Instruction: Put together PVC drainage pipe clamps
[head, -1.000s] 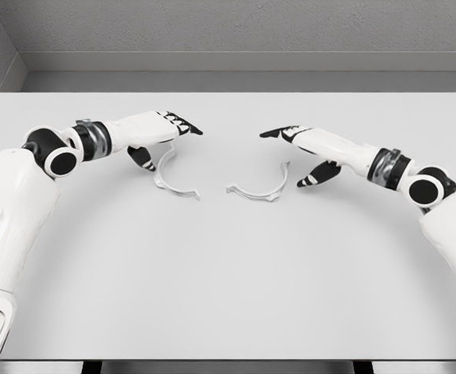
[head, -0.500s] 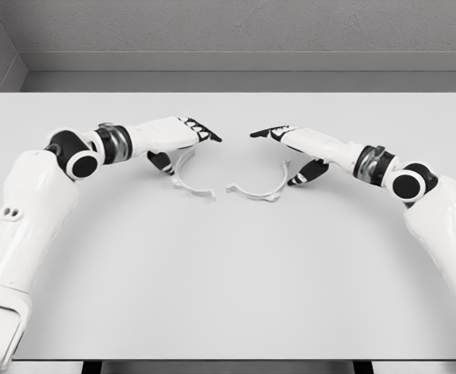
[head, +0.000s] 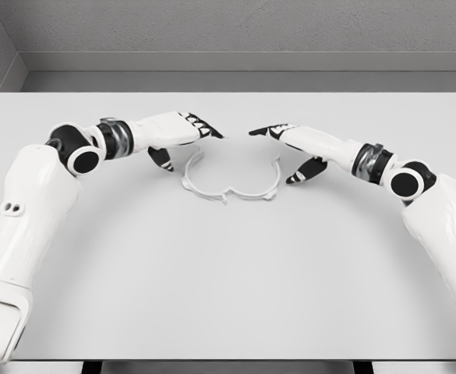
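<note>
White plastic makes up both clamp halves, which lie flat on the pale grey table [head: 228,296] a little beyond its middle. The left clamp half [head: 196,176] curves like a C with its opening facing right, and the right clamp half [head: 259,187] is an arc opening upward and to the left. Their lower ends meet at a small notch between them, so that together they form most of a ring, with a gap at the top.

Relative to that ring, the left hand [head: 177,132] sits just beyond and to the left of it, its arm reaching in from the left. Its fingers [head: 204,128] are stretched out and close together, pointing right over the ring's upper left end, and its thumb [head: 164,158] hangs down beside the left clamp half; it grips nothing.

The right hand [head: 294,142] mirrors it beyond and to the right of the ring. Its fingers [head: 263,131] are extended toward the left and its thumb [head: 305,171] points down near the right clamp half's outer tab. It, too, is loose and empty-handed. Whether either thumb touches the plastic cannot be told.
</note>
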